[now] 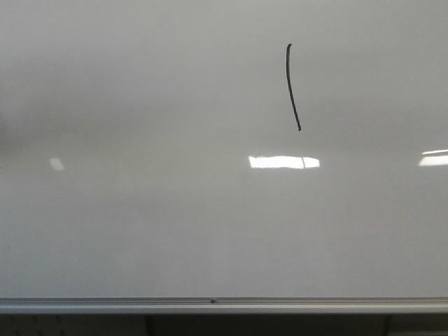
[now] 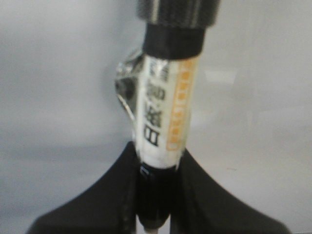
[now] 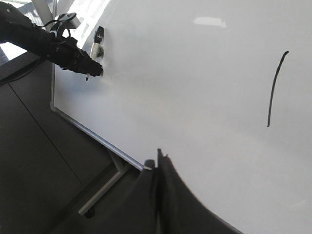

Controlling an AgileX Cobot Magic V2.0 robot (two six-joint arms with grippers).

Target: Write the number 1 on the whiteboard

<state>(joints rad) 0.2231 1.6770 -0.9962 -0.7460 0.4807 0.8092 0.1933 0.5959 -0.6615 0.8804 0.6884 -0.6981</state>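
The number 1 (image 1: 292, 87) already stands on the whiteboard (image 1: 140, 210): a thin black stroke, slightly bowed, in the upper right part of the board, above a bright light reflection (image 1: 283, 162) and well above the silver rail (image 1: 210, 305) along the lower edge. The right wrist view shows the same stroke (image 3: 276, 88) on the glossy surface.

The left gripper (image 2: 155, 195) is clamped on a marker (image 2: 165, 107), its white labelled barrel rising between the dark fingers toward the board. That view is blurred, so whether the tip touches the board cannot be told, though it looks clear of it. The right gripper (image 3: 158, 185) has its fingers pressed together with nothing between them.

In my judgement the writing is done, and the marker has already been moved well away to the side of the stroke.
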